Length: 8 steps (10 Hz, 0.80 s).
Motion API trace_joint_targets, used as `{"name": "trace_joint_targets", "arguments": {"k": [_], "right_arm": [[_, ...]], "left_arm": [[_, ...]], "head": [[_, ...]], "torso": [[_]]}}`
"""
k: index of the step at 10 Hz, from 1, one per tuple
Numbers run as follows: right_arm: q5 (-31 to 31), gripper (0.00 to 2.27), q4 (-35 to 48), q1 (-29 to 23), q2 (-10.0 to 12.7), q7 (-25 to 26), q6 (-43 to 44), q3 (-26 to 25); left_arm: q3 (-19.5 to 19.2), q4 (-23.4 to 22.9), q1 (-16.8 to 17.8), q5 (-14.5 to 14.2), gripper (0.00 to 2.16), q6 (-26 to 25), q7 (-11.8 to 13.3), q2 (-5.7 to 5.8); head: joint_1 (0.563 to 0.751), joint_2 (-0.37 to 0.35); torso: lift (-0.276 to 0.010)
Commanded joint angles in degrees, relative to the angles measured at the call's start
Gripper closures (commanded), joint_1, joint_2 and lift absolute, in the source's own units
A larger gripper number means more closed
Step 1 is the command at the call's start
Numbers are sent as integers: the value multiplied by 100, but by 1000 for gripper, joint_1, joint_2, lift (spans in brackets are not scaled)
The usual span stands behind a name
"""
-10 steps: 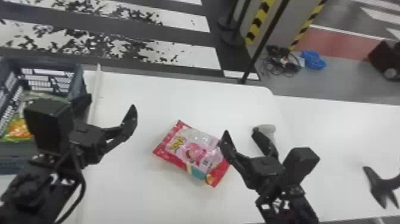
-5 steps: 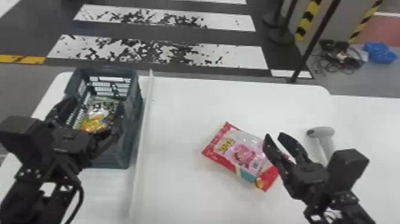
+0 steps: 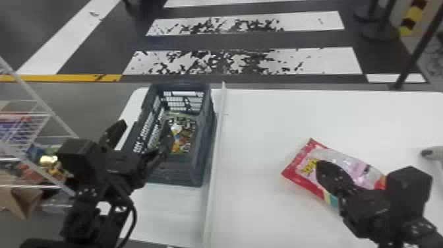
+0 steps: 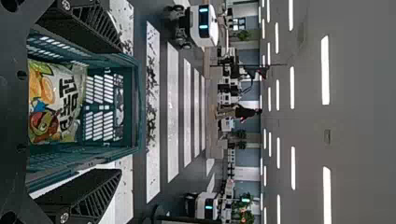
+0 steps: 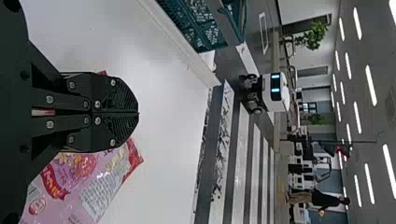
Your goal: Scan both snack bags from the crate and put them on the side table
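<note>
Head view: my wide-spread left gripper [image 3: 145,125] could snag the crate [image 3: 179,172] if lowered off-centre; my right gripper [image 5: 137,113] is pinched together, empty.

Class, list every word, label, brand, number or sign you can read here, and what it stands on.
Snack bag in the crate: large dark lettering, too unclear to quote.
Red and pink snack bag: yellow lettering, too blurred.
Same bag, red banner: white lettering, too blurred.
Nothing else is legible.
</note>
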<state>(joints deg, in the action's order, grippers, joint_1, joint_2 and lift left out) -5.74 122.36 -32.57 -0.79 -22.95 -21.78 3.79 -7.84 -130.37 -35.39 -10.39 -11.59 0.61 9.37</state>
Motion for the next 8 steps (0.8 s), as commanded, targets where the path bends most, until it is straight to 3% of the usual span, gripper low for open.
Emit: {"name": "trace_joint_targets", "arguments": {"k": [1, 5, 8], "right_arm": [[-305, 2256, -195, 163, -88, -105, -156, 386], [-709, 2256, -1039, 822, -211, -228, -543, 984], [-824, 2256, -1601, 1350, -194, -61, -666, 984]], "left_arm": [[-51, 20, -38, -42, 83, 3, 9, -5], [-51, 20, -73, -60, 83, 3, 9, -14], [-51, 38, -90, -201, 83, -15, 53, 4]], "head": [[695, 231], [695, 327], [695, 330]], "torso": [[-87], [-87], [-87]]}}
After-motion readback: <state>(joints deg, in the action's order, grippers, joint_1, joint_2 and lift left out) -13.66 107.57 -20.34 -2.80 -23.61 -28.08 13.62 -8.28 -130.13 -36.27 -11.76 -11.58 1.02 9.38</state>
